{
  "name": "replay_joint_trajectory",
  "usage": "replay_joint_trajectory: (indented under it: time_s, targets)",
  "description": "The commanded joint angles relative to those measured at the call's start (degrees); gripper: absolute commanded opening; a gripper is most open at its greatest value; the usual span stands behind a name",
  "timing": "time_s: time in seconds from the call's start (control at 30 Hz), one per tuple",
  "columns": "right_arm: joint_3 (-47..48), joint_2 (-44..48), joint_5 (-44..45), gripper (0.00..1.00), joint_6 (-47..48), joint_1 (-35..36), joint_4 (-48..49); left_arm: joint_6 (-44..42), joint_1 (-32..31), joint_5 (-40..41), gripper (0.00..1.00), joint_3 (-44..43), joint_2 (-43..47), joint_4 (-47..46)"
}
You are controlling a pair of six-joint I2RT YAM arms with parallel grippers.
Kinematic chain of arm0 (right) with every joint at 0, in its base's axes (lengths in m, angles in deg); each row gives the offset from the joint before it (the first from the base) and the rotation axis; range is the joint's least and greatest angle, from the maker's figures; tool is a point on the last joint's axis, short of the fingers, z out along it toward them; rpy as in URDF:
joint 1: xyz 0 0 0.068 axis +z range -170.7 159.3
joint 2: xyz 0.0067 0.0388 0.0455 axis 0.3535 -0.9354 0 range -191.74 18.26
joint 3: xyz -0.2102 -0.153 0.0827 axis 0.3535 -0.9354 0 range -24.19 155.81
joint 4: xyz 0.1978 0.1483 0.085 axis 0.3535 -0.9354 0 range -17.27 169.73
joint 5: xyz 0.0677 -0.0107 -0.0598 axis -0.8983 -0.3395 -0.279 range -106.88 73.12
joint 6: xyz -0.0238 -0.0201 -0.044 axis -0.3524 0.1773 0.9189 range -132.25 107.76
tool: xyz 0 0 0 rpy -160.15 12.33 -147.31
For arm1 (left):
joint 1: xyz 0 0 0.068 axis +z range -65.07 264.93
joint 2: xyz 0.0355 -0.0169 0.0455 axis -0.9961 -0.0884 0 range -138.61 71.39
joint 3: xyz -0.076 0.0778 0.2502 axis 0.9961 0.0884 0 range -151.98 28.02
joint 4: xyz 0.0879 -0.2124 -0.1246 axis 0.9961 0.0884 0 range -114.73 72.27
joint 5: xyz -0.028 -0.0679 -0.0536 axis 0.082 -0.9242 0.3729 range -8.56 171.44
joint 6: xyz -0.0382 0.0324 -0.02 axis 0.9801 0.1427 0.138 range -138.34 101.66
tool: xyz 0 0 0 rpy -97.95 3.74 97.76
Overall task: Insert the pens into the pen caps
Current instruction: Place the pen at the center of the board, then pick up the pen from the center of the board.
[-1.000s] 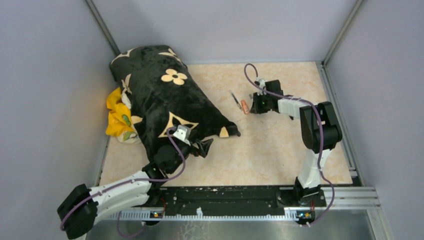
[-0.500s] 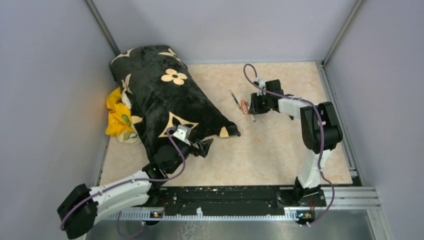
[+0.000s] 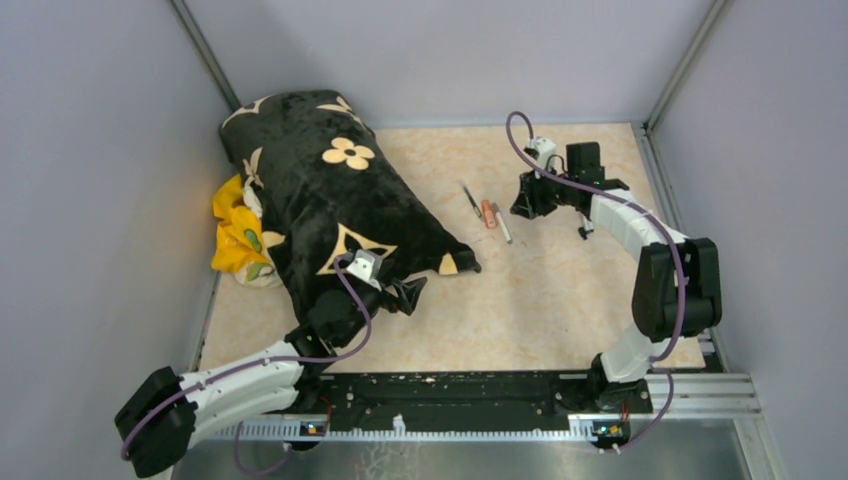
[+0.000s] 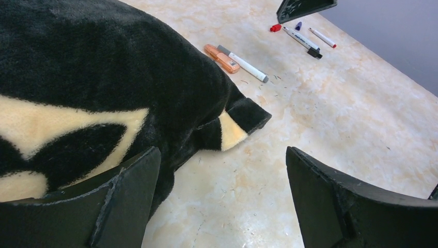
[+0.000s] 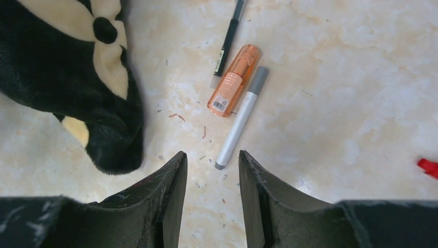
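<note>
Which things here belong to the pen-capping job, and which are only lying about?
Job: grey-ended white marker, orange marker, thin dark pen, black-ended white marker, red-ended white marker, red cap, purple cap.
Lying about: black flowered blanket, yellow cloth.

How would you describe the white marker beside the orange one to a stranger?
Find the corner of the black blanket. Three pens lie beside it; the white marker is farthest from the blanket, next to the orange marker. Of these, only it has a white barrel and grey end.

table (image 3: 560,290) | plush blanket (image 3: 320,200) (black, floral) | orange marker (image 5: 233,80), white marker (image 5: 241,119), thin pen (image 5: 227,39)
</note>
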Motion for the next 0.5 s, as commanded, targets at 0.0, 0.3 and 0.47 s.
replay_joint_trajectory:
  time_s: [0.0,0.3,0.47]
  targets:
    - [0.5,3.7,-4.5,0.41,5.5,-4.1,-2.5,0.0,0.4,0.1,0.96,0.0,-0.1,-1.8]
    - [-0.6,3.3,3.4,0.41,3.1,-13.8,-0.2,0.3,0.4,0.6,0.99,0.0,-0.5,-1.8]
    - [-1.2,1.7,11.1,0.41,2.6,-15.5,1.6,0.3,0.4,0.6,0.99,0.0,-0.6,-1.8]
